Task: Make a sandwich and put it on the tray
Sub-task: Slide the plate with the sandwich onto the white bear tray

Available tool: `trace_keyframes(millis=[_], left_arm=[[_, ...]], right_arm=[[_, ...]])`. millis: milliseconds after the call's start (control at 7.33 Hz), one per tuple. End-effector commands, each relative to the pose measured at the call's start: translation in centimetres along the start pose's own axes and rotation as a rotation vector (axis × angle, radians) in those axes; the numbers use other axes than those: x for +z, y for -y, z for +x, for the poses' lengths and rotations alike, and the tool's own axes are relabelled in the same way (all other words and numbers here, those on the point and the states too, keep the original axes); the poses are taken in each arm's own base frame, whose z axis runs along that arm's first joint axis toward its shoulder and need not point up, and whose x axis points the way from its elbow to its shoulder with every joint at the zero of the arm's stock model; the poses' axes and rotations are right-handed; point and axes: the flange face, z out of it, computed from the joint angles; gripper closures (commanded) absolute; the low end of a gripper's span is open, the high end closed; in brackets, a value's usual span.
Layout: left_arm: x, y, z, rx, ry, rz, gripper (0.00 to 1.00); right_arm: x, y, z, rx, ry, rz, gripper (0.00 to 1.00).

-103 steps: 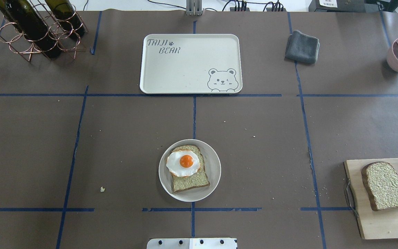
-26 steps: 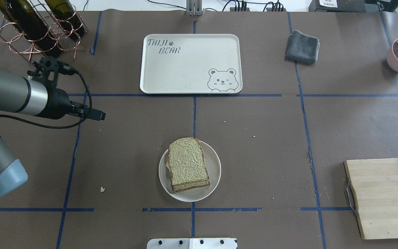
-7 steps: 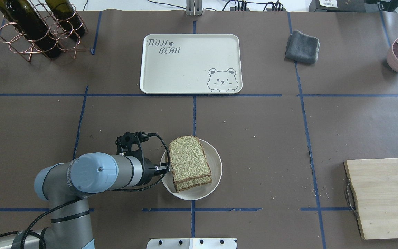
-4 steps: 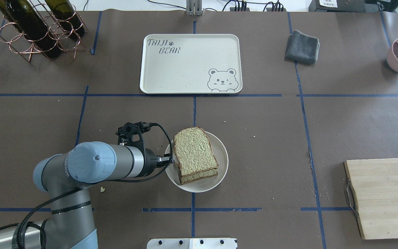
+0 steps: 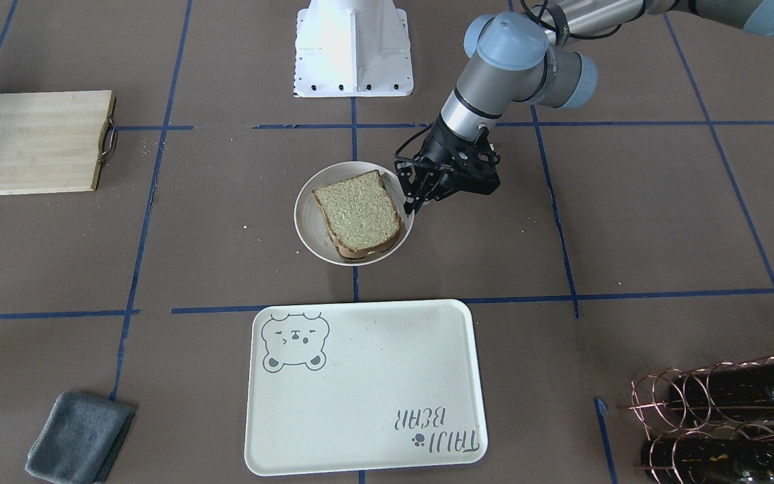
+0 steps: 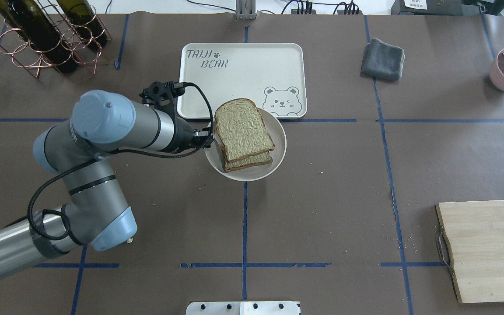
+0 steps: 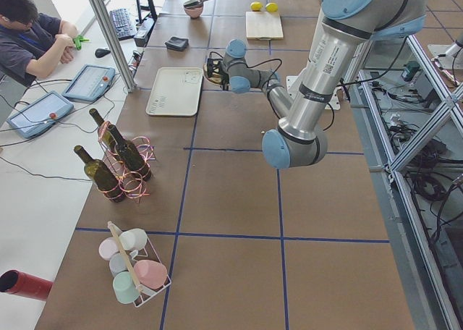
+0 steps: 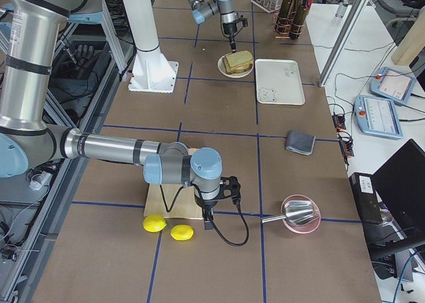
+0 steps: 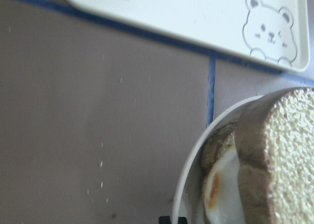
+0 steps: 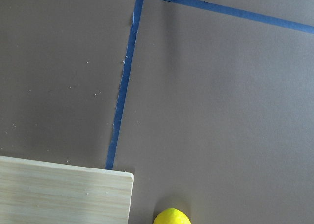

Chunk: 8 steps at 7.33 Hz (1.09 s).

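front view: left gripper (image 5: 412,195) sits at the rim of the round plate (image 5: 306,232), on the robot's left side of it. fingers drawn in narrow, pinching the rim. sandwich (image 5: 358,212) lies on the plate, top slice up. tray (image 5: 360,390) lies apart from the plate.
overhead: plate's far rim overlaps the tray's near edge by the bear drawing; sandwich on the plate, not on the tray.
left side view: gripper and plate just beside the tray, too small for detail.
right side view: right gripper (image 8: 208,222) points down at the edge of the cutting board (image 8: 154,210); spread cannot be told.
left wrist: plate rim at a fingertip; egg shows between the slices.
right wrist: board corner, a lemon (image 10: 171,217), brown table (image 10: 221,111); fingers out of shot.
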Motion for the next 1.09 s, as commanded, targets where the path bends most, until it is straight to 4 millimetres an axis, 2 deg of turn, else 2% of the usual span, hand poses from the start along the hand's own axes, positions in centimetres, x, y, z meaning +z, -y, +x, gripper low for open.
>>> trace_keyframes(millis=[0, 136, 273, 409, 682, 955], left_arm=[[2.8, 10.8, 2.9, 0.033, 0.058, 0.013, 1.00], [4.2, 14.2, 2.0, 0.047, 0.069, 0.014, 1.00], [6.4, 16.5, 0.2, 0.066, 0.069, 0.028, 1.00], [8.3, 18.2, 1.1, 0.060, 0.091, 0.024, 1.00], [11.5, 19.2, -1.9, 0.114, 0.103, 0.025, 1.00], [11.6, 19.1, -1.9, 0.130, 0.102, 0.025, 1.00]], right_arm=[[0.2, -0.4, 0.3, 0.006, -0.007, -0.005, 0.00], [-0.1, -0.4, 0.5, 0.011, -0.011, 0.001, 0.00], [-0.1, -0.5, 0.7, 0.015, -0.013, 0.002, 0.00], [-0.3, -0.5, 0.8, 0.019, -0.014, 0.007, 0.00], [-0.3, -0.7, 1.2, 0.028, -0.014, 0.008, 0.00], [-0.1, -0.9, 1.3, 0.033, -0.013, 0.002, 0.00]])
